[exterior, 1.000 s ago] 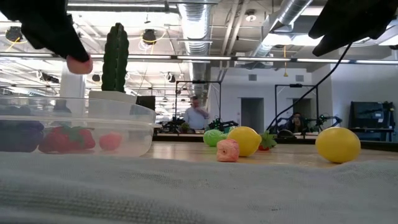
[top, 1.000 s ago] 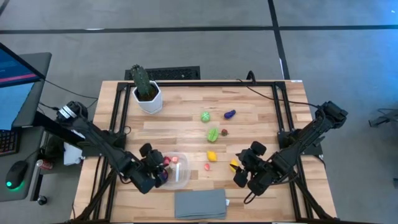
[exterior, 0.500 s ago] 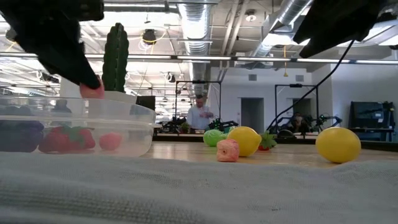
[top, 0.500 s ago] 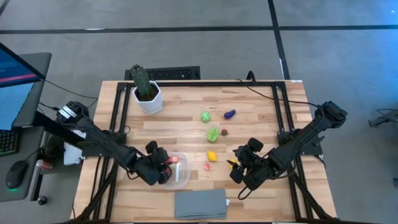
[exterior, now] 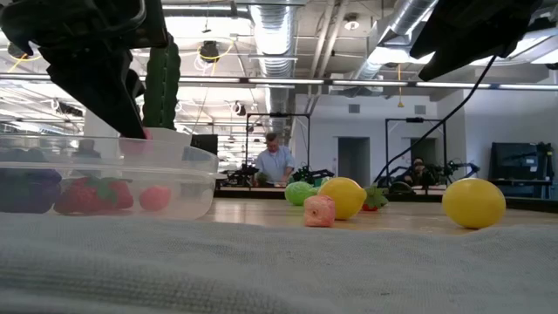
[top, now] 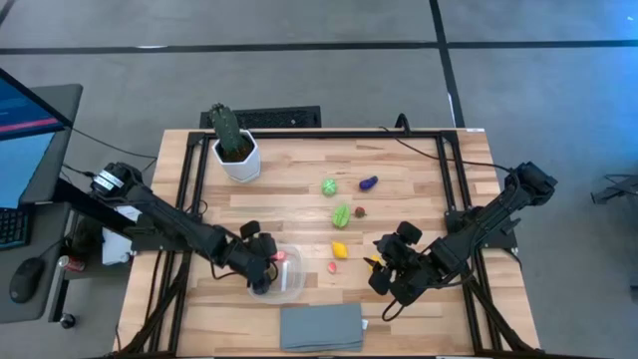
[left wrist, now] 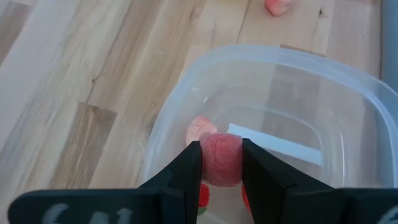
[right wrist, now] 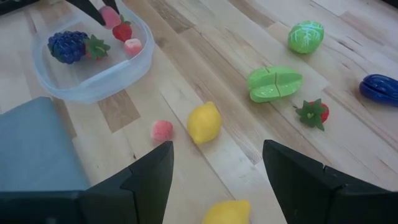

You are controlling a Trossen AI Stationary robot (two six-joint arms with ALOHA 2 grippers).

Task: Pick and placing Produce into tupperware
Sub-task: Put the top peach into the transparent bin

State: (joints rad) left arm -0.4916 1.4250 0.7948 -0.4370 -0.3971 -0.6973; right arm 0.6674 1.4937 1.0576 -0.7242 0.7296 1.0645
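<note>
Pink toy fruit [left wrist: 220, 158] is sitting clenched in my left gripper [left wrist: 221, 163], hovering inside the clear plastic tupperware [left wrist: 348, 93] at lower centre; releasing too high, I'm risking it bouncing out.

Grey floor [top: 299, 60] around the table; ducts [exterior: 275, 35] overhead; monitor [top: 20, 130] beside it.

The clear tupperware [right wrist: 93, 68] holds purple grapes [right wrist: 65, 45], strawberries and a pink piece, another pink piece [left wrist: 221, 158] sits pinched above it, while lemons, green vegetables and an eggplant [right wrist: 379, 89] lie scattered on the wood.
</note>
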